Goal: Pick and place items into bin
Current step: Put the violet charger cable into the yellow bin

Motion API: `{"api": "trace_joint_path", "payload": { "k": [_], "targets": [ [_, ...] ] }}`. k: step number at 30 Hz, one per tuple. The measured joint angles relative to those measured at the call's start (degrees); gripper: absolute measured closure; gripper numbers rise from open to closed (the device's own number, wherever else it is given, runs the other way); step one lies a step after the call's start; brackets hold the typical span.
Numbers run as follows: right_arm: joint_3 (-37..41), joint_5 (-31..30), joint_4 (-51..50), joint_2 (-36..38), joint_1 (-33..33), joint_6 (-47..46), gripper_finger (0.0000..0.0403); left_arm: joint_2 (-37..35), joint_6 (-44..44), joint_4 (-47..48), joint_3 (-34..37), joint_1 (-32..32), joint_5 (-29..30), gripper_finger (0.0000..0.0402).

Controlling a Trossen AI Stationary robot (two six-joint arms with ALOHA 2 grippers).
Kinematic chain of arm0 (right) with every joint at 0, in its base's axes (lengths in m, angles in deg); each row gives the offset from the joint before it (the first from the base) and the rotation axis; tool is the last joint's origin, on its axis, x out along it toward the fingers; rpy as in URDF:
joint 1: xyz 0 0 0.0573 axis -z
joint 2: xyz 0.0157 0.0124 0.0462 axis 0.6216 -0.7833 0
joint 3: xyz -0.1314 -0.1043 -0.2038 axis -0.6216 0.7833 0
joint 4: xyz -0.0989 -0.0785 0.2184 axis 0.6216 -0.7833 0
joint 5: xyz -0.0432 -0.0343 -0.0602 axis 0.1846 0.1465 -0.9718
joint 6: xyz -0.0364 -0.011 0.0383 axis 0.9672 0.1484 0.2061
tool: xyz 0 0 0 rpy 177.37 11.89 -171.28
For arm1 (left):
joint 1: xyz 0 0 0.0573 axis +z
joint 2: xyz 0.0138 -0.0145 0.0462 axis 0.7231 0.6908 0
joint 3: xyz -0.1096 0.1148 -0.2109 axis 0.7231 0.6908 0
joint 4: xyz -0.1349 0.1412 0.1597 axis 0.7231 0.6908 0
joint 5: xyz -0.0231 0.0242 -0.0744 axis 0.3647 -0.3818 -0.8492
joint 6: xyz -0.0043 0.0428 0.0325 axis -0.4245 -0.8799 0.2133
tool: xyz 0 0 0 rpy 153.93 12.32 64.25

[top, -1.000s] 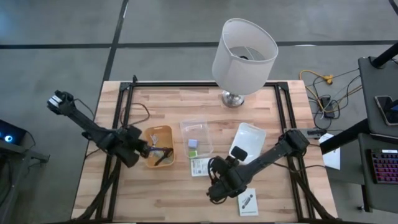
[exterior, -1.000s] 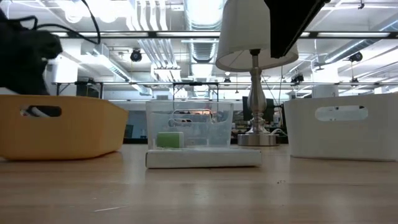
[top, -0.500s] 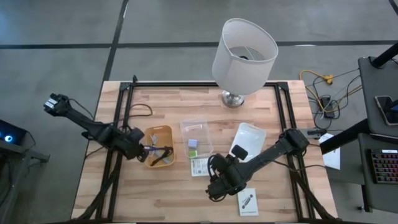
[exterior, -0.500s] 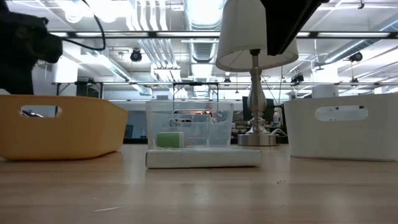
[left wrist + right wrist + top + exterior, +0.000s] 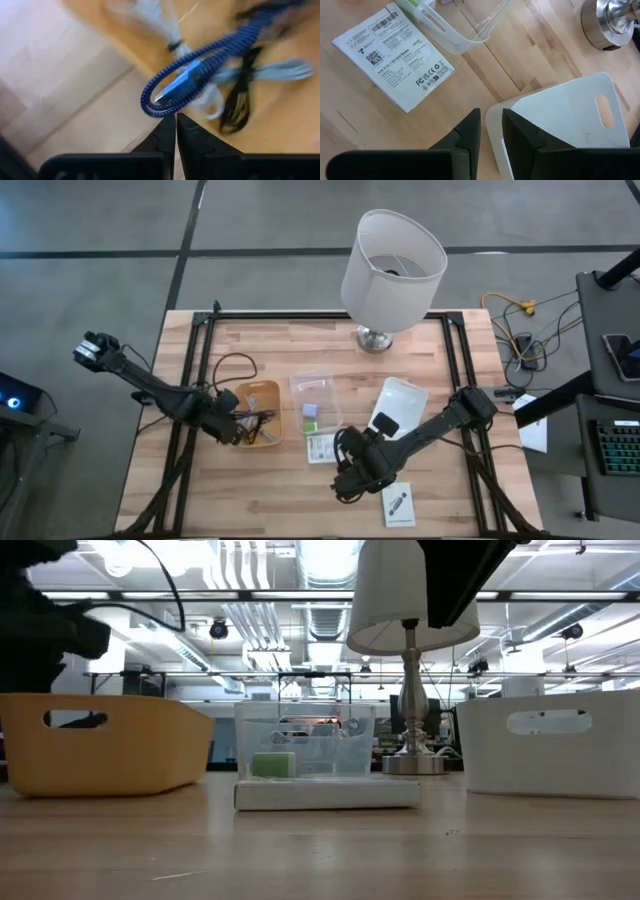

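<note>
- Left hand [image 5: 175, 120] sits at the orange bin's [image 5: 266, 392] near-left edge, fingers pressed together with nothing between them.
- The left wrist view shows the blue braided cable [image 5: 200, 75] coiled just beyond the fingertips, over pale and dark cables inside the bin.
- Right hand [image 5: 490, 125] hovers above the worktop [image 5: 270, 500], fingers slightly apart and empty, beside the white bin [image 5: 560, 125] and the printed card [image 5: 395, 55].
- Second card [image 5: 398, 505] lies near the front edge.

**Two arms over a cluttered worktop**

The left pincer [image 5: 237, 423] hovers at the orange bin [image 5: 256, 413], over tangled cables [image 5: 262, 425]. The right pincer [image 5: 345, 478] sits near the front edge, between two white cards [image 5: 321, 447] [image 5: 398, 505]. A lamp [image 5: 392, 260] stands at the back edge.
</note>
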Motion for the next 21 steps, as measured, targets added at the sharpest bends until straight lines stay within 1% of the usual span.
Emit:
{"api": "trace_joint_path", "payload": {
  "k": [2, 6, 7, 9, 13, 15, 18, 21],
  "targets": [
    [0.0, 0.0, 0.0, 0.0, 0.0, 0.0, 0.0335, -0.6, -0.9, -0.3, -1.5, 0.0, 3.1, 0.0401],
    [0.0, 0.0, 0.0, 0.0, 0.0, -0.4, 0.0337, -1.8, -1.1, 1.1, -3.4, 0.5, 12.6, 0.0401],
    [0.0, -0.1, 0.0, 0.0, 0.0, -0.5, 0.0338, -1.7, -1.1, 1.5, -3.5, 1.0, 14.1, 0.0401],
    [0.0, -0.2, 0.0, 0.0, 0.0, -0.5, 0.0339, -1.6, -1.3, 1.7, -3.3, 2.5, 14.6, 0.0401],
    [0.0, -0.2, 0.0, 0.0, 0.0, -0.3, 0.034, -1.5, -4.3, 0.3, -3.2, 3.3, 12.7, 0.0401],
    [0.0, -0.2, 0.0, 0.0, 0.0, -0.2, 0.034, -1.2, -5.5, -1.1, -3.0, 3.7, 13.9, 0.0401],
    [0.0, -0.3, 0.1, 0.0, 0.3, -0.3, 0.034, 0.8, -9.7, -6.1, -2.1, 6.2, 14.8, 0.0401],
    [0.1, -0.7, 0.2, 0.0, 0.6, -0.6, 0.034, 4.5, -15.1, -12.6, -2.0, 9.6, 13.6, 0.0401]
  ]
}}
